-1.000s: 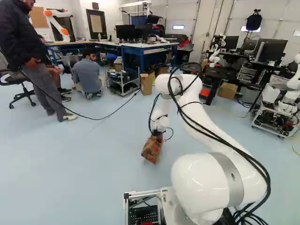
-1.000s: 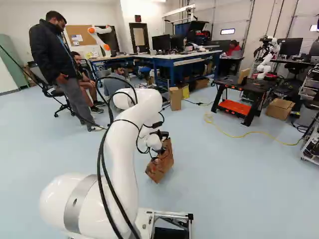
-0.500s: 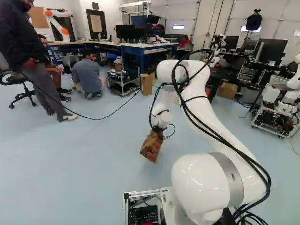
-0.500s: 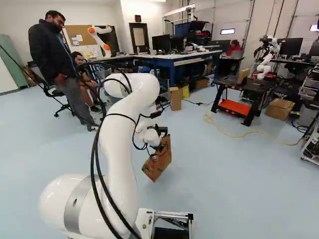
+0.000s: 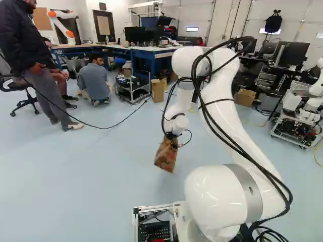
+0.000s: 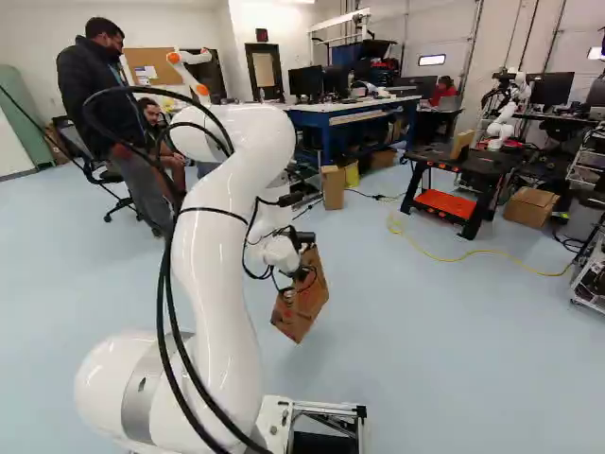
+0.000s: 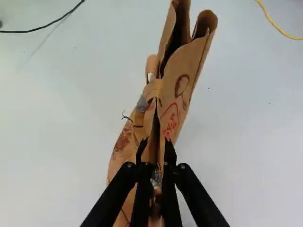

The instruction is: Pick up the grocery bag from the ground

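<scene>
One crumpled brown paper grocery bag [image 5: 165,155] hangs tilted a little below the centre of the left base view, and from where I stand it looks clear of the pale blue floor [image 5: 91,171]. The black two-fingered gripper [image 7: 155,144] has it pinched by folded paper near its upper part, a finger pressed to either side; its creased mouth gapes ahead of the fingertips. Behind that grip, the white jointed arm [image 6: 222,246] reaches up and over, left of the middle in the right base view. Farther out, toward the right of that same view, a yellow cable [image 6: 454,257] curls over the floor.

I'd call this the lifting step, with the grasp made and the pick-up nearly done. Next, I think, it wants a slow, steady raise, the pinch kept firm: thin paper could tear or slip, and the tilted bag might swing.
</scene>
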{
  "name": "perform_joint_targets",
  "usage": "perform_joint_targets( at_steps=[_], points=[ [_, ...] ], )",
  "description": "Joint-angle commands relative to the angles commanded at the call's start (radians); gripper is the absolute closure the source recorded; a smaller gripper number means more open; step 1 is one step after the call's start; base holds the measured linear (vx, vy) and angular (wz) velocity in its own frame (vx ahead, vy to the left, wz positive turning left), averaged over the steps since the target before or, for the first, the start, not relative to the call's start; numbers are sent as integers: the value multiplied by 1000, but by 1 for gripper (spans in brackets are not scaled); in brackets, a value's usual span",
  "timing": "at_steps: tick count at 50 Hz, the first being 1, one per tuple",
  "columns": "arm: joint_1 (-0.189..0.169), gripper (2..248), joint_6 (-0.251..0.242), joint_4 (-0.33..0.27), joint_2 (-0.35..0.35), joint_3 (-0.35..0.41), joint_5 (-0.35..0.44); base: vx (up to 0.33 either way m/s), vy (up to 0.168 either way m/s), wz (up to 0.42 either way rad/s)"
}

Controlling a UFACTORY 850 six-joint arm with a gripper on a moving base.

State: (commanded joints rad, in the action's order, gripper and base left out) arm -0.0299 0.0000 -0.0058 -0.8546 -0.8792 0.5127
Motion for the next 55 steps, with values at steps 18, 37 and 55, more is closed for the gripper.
perform_joint_targets(
  at_steps=[18, 37, 55],
  points=[
    [-1, 226, 0, 0, 150, 120, 78, 0, 0, 0],
    [-2, 226, 0, 0, 316, 244, 191, 0, 0, 0],
    [-4, 226, 0, 0, 487, 366, 280, 0, 0, 0]
  ],
)
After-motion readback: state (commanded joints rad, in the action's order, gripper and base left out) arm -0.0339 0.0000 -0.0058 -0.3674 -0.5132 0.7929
